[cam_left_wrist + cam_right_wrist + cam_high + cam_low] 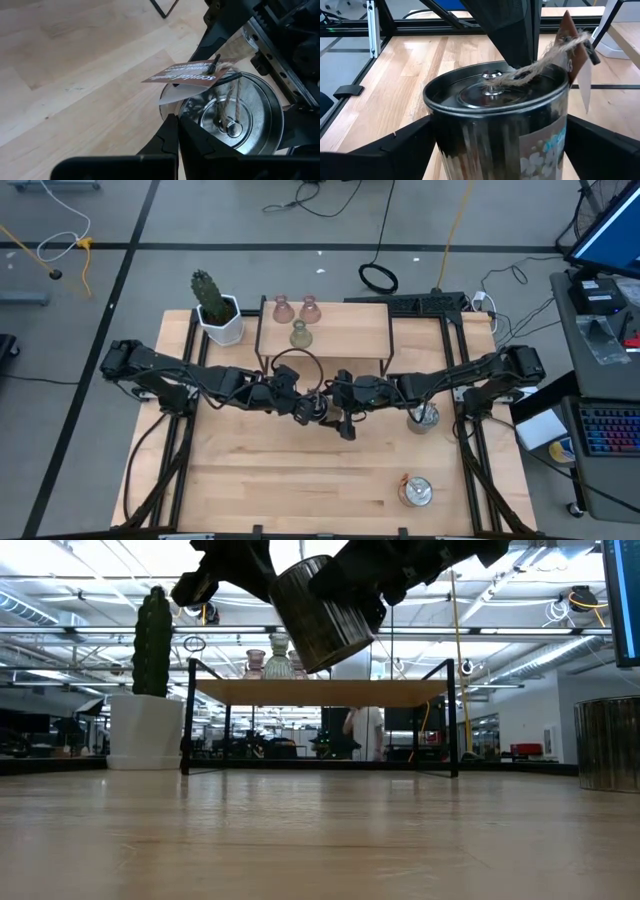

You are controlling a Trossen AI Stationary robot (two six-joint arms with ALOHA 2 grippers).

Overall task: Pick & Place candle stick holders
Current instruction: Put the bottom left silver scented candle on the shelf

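Note:
A shiny silver round holder point(320, 408), with a lid, a twine loop and a brown tag point(182, 79), is up in the air over the table's middle, between both grippers; it shows tilted in the low view point(318, 612). My left gripper point(303, 410) comes from the left and is shut on its rim. My right gripper point(340, 418) comes from the right and is open around its body. Two pale pink holders point(283, 308) point(310, 308) and one olive-green glass holder point(299, 333) stand on a raised wooden shelf point(340, 330). My left gripper point(177, 132) has its two fingers close together on the holder's top rim point(169, 111); whether one finger is inside the rim I cannot tell. The holder is clear of the table. My right gripper point(497, 145) has the holder's round side wall point(470, 145) between its two open fingers, one finger point(395, 150) on each side, below the lid. The holder is lifted clear of the table and tilted in the low view.
Two more silver holders stand on the table, one at the right point(424, 417) and one near the front right point(415, 491). A green cactus in a white pot point(215, 308) stands at the far left beside the shelf. Bare wood point(260, 480) lies toward the front.

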